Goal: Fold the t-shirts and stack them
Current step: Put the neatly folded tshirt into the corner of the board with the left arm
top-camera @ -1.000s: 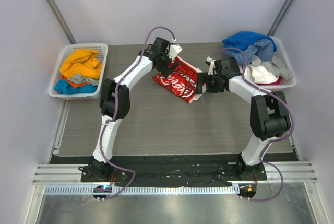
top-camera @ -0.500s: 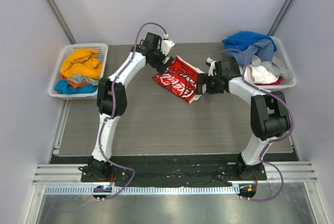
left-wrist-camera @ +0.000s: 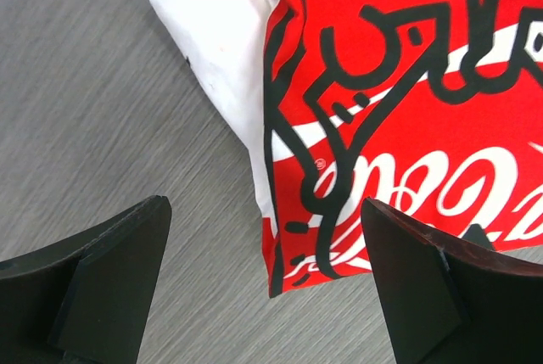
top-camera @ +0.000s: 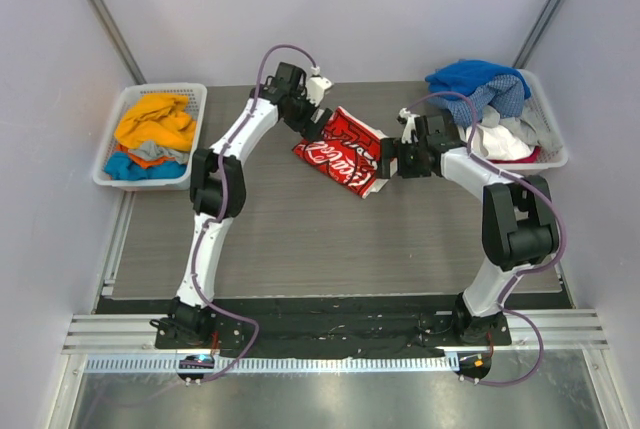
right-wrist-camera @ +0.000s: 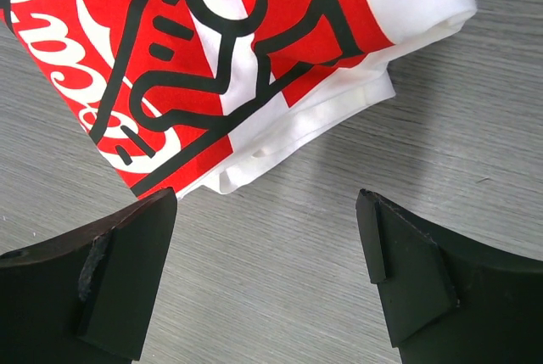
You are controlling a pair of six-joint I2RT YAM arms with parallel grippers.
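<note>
1. By the t-shirt, the left arm [top-camera: 245, 134] hovers over the surface [top-camera: 300, 239].
2. Both the left jaws and right jaws gape wide, holding nothing.
3. The folded red-printed white t-shirt [top-camera: 340, 149] lies flat between them.

Folded t-shirt [left-wrist-camera: 407, 126] white, red print with black lines; left-basket shirts [top-camera: 155, 127] orange, blue, perhaps grey.

Tabletop [top-camera: 300, 239] lies open nearside; the folded t-shirt [top-camera: 340, 149] blocks mid-back.

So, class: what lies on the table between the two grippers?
The folded red-and-white t-shirt lies between the open left gripper and the open right gripper, plain in the top view; both wrist views show its edges.
</note>
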